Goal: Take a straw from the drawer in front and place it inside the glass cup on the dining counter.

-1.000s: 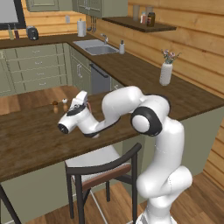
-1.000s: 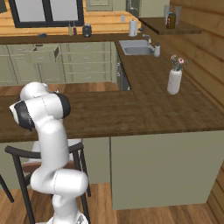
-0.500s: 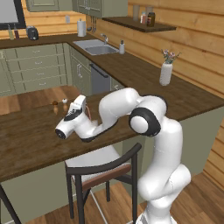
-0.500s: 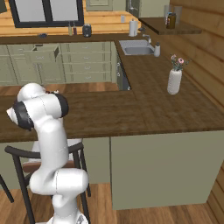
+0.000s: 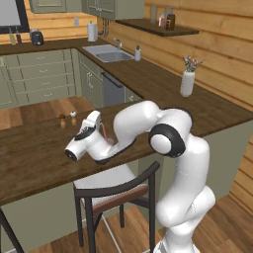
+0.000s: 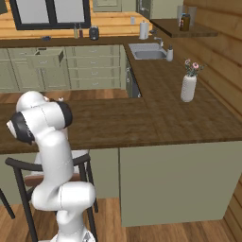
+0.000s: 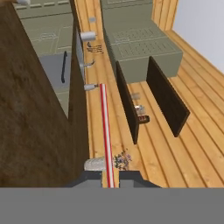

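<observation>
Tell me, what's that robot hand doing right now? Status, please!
Fingers shut on the straw. Hand low over the dining counter. Glass cup not made out. Nothing seen blocking.

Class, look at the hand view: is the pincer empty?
No: the straw runs up from between the pincer fingertips, held there.

The straw (image 7: 104, 131) runs off below between the gripper (image 7: 109, 177) tips (its lower end hidden).
</observation>
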Robot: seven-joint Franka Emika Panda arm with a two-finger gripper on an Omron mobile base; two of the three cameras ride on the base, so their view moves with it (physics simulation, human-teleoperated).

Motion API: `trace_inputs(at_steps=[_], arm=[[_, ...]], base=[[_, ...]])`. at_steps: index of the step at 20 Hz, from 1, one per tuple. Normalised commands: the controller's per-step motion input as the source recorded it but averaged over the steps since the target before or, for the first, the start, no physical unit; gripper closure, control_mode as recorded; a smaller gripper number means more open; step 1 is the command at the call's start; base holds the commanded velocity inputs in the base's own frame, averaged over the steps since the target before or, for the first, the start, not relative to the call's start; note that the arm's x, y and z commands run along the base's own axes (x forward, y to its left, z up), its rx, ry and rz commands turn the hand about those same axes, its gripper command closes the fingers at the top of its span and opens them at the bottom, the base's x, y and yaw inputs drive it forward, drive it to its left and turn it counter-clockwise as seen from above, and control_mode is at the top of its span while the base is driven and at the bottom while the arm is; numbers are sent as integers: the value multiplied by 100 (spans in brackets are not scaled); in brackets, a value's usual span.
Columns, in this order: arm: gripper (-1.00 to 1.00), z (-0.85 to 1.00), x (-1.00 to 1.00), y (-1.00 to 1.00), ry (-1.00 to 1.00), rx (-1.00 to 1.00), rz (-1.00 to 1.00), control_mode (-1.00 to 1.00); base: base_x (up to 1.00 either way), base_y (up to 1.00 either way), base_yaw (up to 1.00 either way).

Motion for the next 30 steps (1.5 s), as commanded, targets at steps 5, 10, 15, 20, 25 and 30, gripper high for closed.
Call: trace_inputs(at_steps=[5, 10, 15, 20, 25, 30], arm=[[100, -27, 13, -4, 0, 0, 0, -100], [-100, -13, 0, 0, 0, 1, 0, -100], [-100, 0, 0, 0, 0, 6, 0, -100], [-100, 0, -1, 0, 3, 16, 0, -100], [-100, 0, -1, 0, 11, 26, 0, -100], [-100, 27, -44, -3, 3, 30, 0, -100]], base=[[0, 0, 0], [0, 0, 0], [0, 0, 0], [0, 0, 0], [0, 0, 0], [0, 0, 0]])
